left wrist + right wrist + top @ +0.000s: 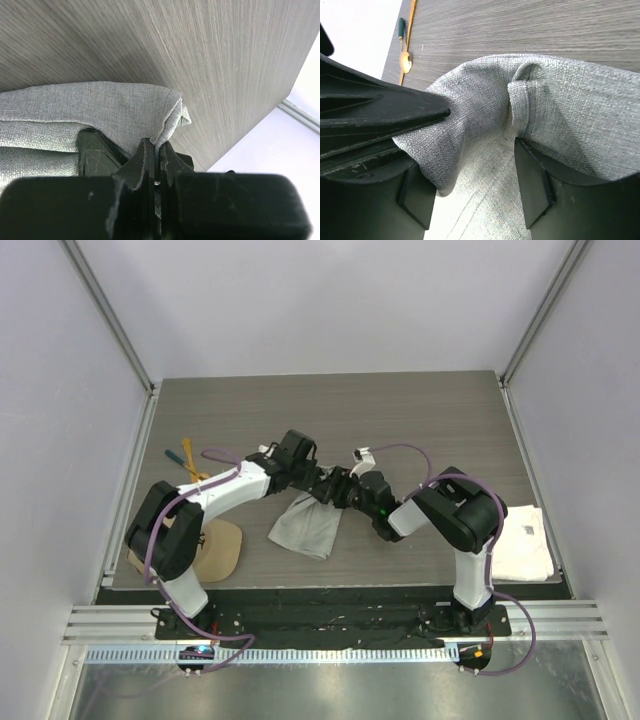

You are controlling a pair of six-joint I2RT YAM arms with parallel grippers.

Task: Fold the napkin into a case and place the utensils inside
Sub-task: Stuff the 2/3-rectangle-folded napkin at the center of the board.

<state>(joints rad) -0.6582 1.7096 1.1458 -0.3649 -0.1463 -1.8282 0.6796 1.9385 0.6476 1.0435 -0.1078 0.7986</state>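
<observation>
On the grey table, the napkin looks limp and light. My left claw pinches its corner, my right claw gapes around a fold. I'd grab hems.

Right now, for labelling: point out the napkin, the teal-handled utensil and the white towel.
napkin (pixel 305 530), top external view, cloth's middle
teal-handled utensil (pixel 401 27), right wrist view, handle
white towel (pixel 525 540), top external view, centre

No text, brand or number reads anywhere. White towel at right edge of bench has tiny dark mark, illegible.
</observation>
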